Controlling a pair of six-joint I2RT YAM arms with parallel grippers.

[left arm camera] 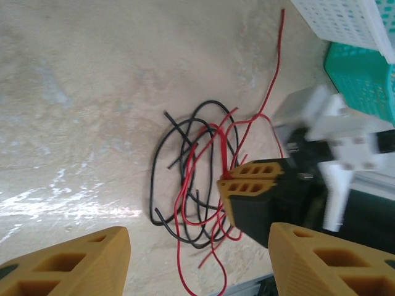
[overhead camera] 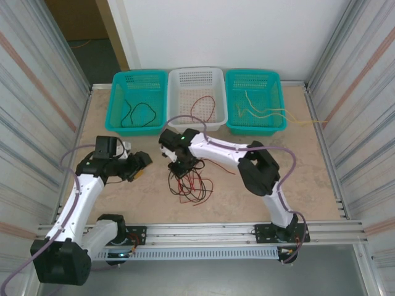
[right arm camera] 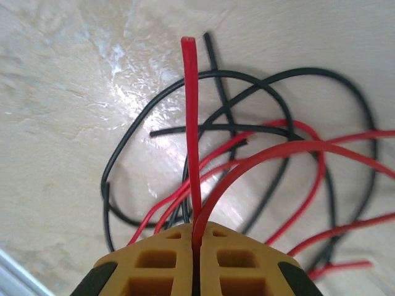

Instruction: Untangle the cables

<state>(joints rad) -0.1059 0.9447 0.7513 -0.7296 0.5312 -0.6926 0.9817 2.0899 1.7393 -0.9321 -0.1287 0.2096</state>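
While the right gripper (right arm camera: 196, 244) pinches a red cable (right arm camera: 190, 123), other cables (right arm camera: 216, 73) lie below.

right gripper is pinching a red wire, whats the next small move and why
Probably lift the right gripper slowly, toward the white basket. Its jaws are shut on one red cable that crosses black cables in the pile; a slow pull should show whether it slides free or snags.
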